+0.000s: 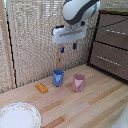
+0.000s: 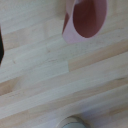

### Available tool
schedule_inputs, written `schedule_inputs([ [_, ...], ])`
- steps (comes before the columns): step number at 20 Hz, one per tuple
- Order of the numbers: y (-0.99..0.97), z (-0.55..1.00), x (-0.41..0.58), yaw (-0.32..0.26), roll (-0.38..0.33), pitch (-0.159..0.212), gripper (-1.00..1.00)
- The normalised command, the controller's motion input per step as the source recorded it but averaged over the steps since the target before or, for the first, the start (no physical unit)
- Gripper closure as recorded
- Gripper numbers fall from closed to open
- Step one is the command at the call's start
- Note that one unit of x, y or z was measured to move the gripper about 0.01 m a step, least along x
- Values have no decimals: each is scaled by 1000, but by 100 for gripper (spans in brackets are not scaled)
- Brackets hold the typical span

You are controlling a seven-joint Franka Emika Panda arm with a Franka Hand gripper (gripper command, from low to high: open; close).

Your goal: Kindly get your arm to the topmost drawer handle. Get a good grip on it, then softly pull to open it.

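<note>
Exterior view: the claw [image 1: 68, 48] hangs in the air on the big white arm [image 1: 79, 11]. Its two small blue fingers [image 1: 62, 49] point down with a gap between them, and they hold nothing. The picture is a bit fuzzy, but the claw is wide open.

Right under the claw, on the wooden desk [image 1: 100, 100], stand a blue cup [image 1: 58, 77] and a pink cup [image 1: 79, 82]. A little yellow block [image 1: 41, 88] lies farther off on the blue cup's side. A white plate [image 1: 19, 116] sits nearer the camera, well away from the claw.

The top drawer handle [image 1: 116, 32] is a thin silver bar on a dark brown drawer front [image 1: 112, 31]. It is off to one side of the claw, toward the exterior view's right, and well apart from it.

So the job has hardly begun. The claw has not reached the handle, has not grabbed it, and the drawer looks shut. All three steps are still left.
</note>
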Motion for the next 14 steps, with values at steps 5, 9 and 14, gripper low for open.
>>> schedule_inputs([
  [5,-410,21,-135,51,-365,-27,-100],
  [9,-368,0,-104,84,-375,-25,-100],
  [14,-331,0,-61,88,-375,-26,-100],
])
